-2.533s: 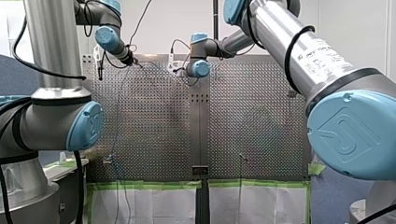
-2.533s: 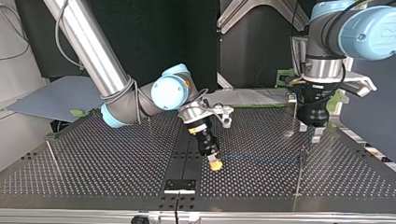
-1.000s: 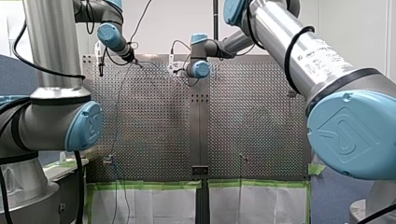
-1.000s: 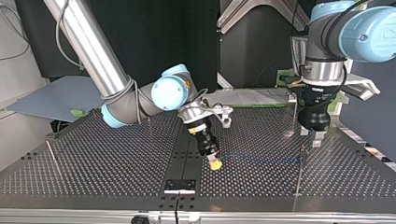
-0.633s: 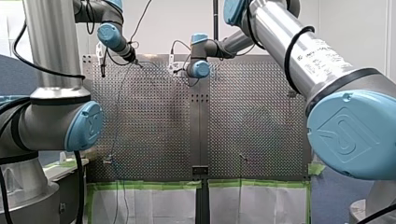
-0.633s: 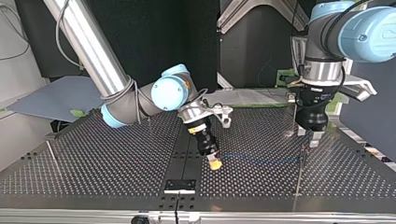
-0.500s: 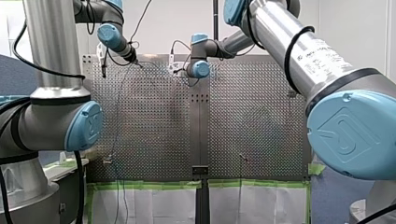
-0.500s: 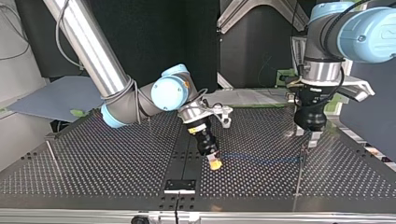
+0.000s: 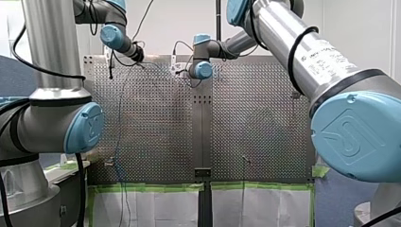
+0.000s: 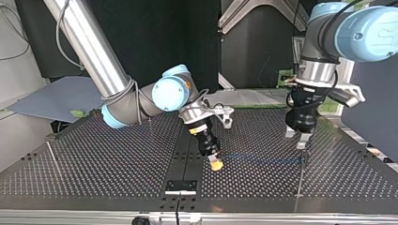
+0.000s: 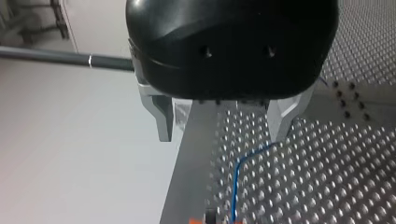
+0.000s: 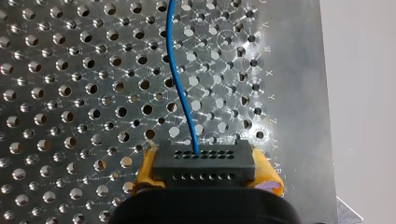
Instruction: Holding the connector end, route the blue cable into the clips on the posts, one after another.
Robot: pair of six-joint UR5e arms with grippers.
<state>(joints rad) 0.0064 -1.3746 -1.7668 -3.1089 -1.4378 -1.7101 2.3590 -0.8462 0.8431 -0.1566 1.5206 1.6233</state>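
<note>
The right gripper [image 12: 208, 173] has its yellow pads closed on the black connector [image 12: 205, 161], and the blue cable [image 12: 180, 88] leads out from it over the perforated table [image 10: 94, 159]. In the top view the cable runs toward 3 o'clock to a thin post [image 10: 300, 176]; whether it sits in a clip there cannot be told. The left gripper [image 11: 222, 128] hangs just above that post, fingers spread and empty. Routing at this post seems to be the step in hand. The next move likely calls for seating the cable while the connector end keeps it taut.
</note>
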